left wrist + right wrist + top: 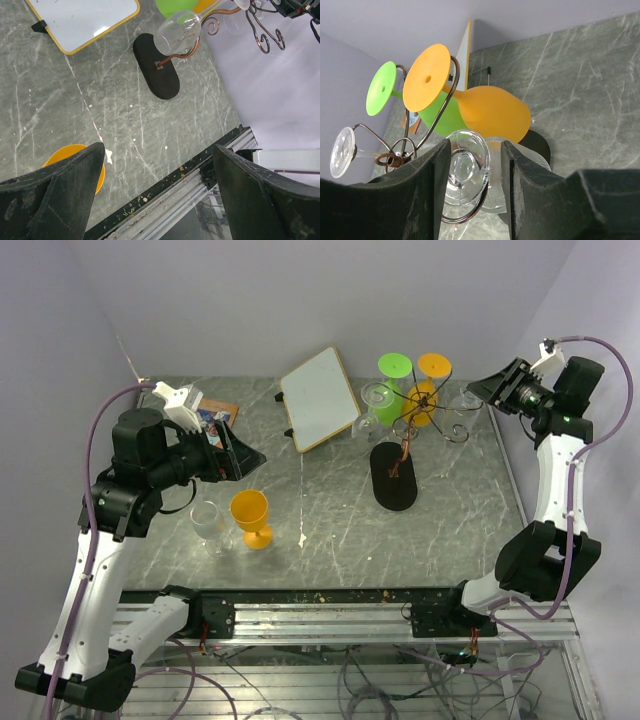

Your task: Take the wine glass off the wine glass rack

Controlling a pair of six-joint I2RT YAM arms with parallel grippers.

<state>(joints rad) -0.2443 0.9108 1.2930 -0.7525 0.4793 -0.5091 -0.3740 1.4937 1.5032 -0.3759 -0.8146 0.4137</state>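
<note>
Right fingers (pixel 412 200): dark and matte, parted a moderate way. They straddle the round foot of the wine glass (pixel 465 172). One pad is at the foot's rim and a sliver of gap shows at the other, so there is no firm clamp.
Wine glass: clear and thin-walled, hanging bowl-down in a curled arm on the right side of the wine glass rack (pixel 393 480).
Wine glass rack: thin copper-brown wire with spiral arms off a central stem. Its flat black oval base sits on the table (pixel 330 535), toward the far right.
Other hanging glasses: an orange glass (pixel 490 112) and a green glass (pixel 382 87), both smooth and opaque with flat disc feet on top. A second clear glass (pixel 342 152) hangs on the rack's far side.
Left fingers (pixel 60 200): spread wide and holding nothing, above the near left of the table, well apart from the rack.
Under the left arm: an orange goblet (pixel 250 515) stands upright, with a standing clear glass (pixel 208 522) just beside it.
Table: grey-green stone look with pale veins.
Whiteboard (pixel 320 398): yellow-framed, propped up left of the rack.
</note>
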